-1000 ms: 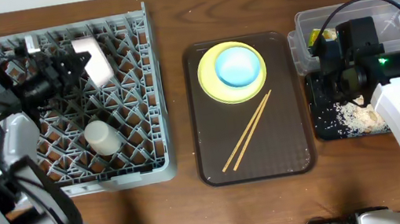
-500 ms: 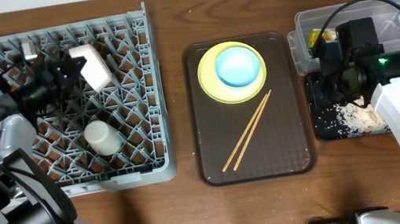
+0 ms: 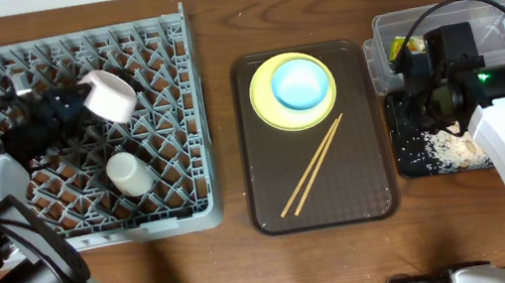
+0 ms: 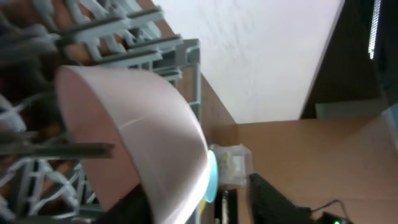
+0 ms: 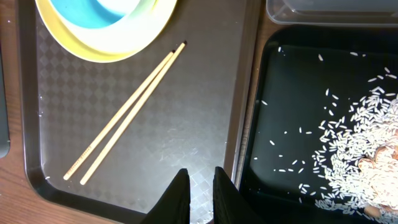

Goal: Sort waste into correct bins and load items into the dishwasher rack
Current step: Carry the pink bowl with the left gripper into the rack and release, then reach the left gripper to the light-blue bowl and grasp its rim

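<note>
Wooden tabletop [image 3: 241, 264]: left gripper [image 3: 77, 104] is sitting with fingers [image 4: 270, 196] spread around the white bowl [image 3: 108, 95] rim in the rack [image 3: 177, 173]; right gripper [image 5: 198, 193] is hanging pinched together, empty, over the brown tray [image 5: 37, 155].

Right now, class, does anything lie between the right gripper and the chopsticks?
Nothing visible does. Only bare brown tray shows between the right gripper and the chopsticks. The yellow plate sits beyond their far end.
</note>
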